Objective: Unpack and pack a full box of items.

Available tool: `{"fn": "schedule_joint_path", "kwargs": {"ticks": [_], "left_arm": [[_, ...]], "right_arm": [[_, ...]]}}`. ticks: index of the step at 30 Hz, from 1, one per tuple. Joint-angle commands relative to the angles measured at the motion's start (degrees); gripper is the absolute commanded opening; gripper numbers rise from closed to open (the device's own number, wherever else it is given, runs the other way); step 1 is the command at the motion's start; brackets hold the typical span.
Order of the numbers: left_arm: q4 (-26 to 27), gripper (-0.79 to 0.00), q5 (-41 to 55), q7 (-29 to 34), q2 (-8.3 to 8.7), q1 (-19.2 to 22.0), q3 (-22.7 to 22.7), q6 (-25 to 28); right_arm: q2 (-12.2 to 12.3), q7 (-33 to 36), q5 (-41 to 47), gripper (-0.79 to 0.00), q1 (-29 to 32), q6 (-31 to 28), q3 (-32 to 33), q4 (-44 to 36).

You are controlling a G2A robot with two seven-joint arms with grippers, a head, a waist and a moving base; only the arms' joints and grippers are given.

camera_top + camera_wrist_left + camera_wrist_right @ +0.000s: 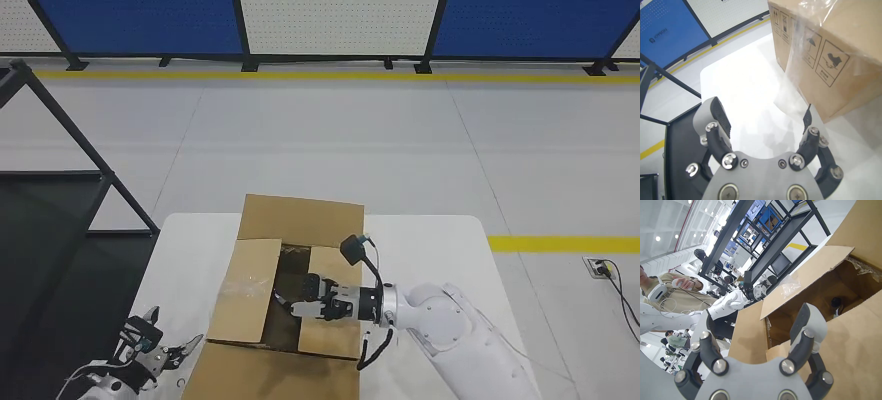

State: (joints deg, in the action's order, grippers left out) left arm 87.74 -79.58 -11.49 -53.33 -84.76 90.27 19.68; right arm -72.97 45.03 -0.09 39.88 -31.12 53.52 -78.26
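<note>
An open cardboard box (300,215) stands in the middle of the white table (430,240). My right gripper (292,300) hangs over the box's opening, open; in the right wrist view its fingers (806,321) stand to either side of a raised inner flap (749,332). Deep inside the box lies a small dark item (836,301), mostly in shadow. Crumpled clear plastic (791,287) rests on the left flap (245,290). My left gripper (165,347) is low at the table's near left corner, open and empty (762,106), with the box's side (838,56) just beside it.
Clear film (800,37) hangs down the box's side wall. A black metal rack (50,220) stands off the table's left edge. Bare tabletop (738,75) lies left of the box, and more to its right (440,255).
</note>
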Motion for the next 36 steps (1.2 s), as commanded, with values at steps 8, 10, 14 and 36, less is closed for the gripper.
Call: {"fn": "schedule_joint_path", "kwargs": {"ticks": [8, 10, 14, 36], "left_arm": [[-8.31, 0.000, -0.40, -2.23, -1.47, 9.12, -7.14, 0.05], [-9.56, 0.000, -0.25, -2.45, -1.80, 10.51, -8.36, -0.01], [-11.38, -0.058, 0.04, -3.02, -2.30, 12.30, -9.90, -0.04], [-7.10, -0.465, 0.42, -7.00, -2.64, 7.73, -6.68, -2.33]], "right_arm": [[0.22, -0.85, -0.79, 0.000, 1.68, 0.50, 0.71, -1.24], [0.28, -1.05, -1.08, 0.000, 2.12, 0.66, 0.86, -1.56], [0.35, -1.31, -1.40, 0.000, 2.73, 1.04, 1.07, -2.09], [-0.40, 2.29, 3.80, 0.000, 0.57, -1.67, -0.62, 0.49]]}}
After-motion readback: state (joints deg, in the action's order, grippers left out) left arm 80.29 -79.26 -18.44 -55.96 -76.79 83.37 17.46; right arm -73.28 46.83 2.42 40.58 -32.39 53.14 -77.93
